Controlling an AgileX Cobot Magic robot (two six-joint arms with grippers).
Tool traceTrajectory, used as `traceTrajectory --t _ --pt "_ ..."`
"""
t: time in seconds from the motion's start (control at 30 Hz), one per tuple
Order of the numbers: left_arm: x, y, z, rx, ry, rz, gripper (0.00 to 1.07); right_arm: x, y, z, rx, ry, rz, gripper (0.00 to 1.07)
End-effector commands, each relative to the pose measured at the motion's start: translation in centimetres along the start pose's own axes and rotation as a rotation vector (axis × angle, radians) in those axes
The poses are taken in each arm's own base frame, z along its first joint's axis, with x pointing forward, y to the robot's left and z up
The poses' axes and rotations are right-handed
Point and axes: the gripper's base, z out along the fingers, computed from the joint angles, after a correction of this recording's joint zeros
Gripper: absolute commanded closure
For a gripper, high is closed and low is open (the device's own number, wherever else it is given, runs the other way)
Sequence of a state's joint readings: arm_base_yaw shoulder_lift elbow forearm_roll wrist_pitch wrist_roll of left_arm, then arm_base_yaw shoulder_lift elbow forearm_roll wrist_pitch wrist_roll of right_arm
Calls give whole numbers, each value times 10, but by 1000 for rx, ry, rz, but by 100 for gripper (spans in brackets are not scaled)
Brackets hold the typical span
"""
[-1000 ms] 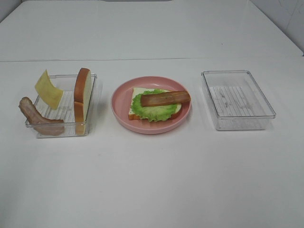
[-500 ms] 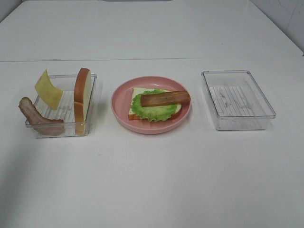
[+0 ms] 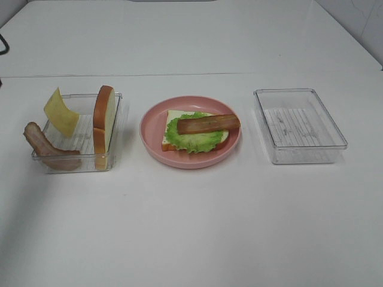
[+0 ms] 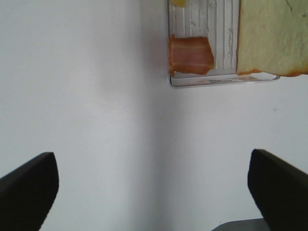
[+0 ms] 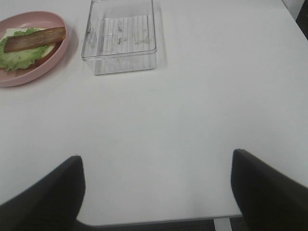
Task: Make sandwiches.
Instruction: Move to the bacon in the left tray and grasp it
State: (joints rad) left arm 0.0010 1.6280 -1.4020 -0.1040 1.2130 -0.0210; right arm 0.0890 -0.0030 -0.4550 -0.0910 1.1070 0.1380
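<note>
The half-built sandwich (image 3: 194, 133) lies on the pink plate (image 3: 149, 146) with the left gripper (image 4: 154, 192) and right gripper (image 5: 156, 192) both spread wide, holding nothing, so next, likely, the left one must reach the cheese slice in its tray (image 3: 87, 95)

Table (image 3: 191, 239) is plain white. The plate (image 3: 149, 136) is pink, and the bread slice on it (image 3: 174, 116) is white with an orange-brown crust. Lettuce (image 3: 190, 142) is ruffly green, with a brown bacon strip on top (image 3: 208, 124). The left tray (image 3: 84, 134) and right tray (image 3: 299, 125) are clear with ribbed floors. Cheese (image 3: 60, 112) is pale yellow. The second bacon strip (image 3: 45, 146) is reddish brown, streaky pink-orange close up. The standing bread slice (image 3: 103, 122) has the same orange-brown crust.
</note>
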Motion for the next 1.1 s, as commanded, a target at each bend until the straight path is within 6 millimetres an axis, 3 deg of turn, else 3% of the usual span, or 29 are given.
traceTrajectory --t 0.03,0.17,0.37,0.6,0.83,1.03,1.1 --pt "5 -8 12 -13 127 0 7 3 0 -3 -8 -36 2 27" --pt "-6 -22 37 -28 151 18 7 3 0 -3 -8 -36 2 27" --pt "-23 -32 51 -80 136 31 7 3 0 -3 -8 -36 2 27" --pt "-38 -32 64 -93 137 32 8 3 0 -3 -8 -36 2 27" --pt "-45 -28 94 -115 157 36 9 3 0 -3 -8 -36 2 27" --pt "-48 -28 107 -114 156 37 9 3 0 -3 -8 -36 2 27" --pt "-49 -27 122 -116 184 52 9 3 0 -3 -8 -36 2 27"
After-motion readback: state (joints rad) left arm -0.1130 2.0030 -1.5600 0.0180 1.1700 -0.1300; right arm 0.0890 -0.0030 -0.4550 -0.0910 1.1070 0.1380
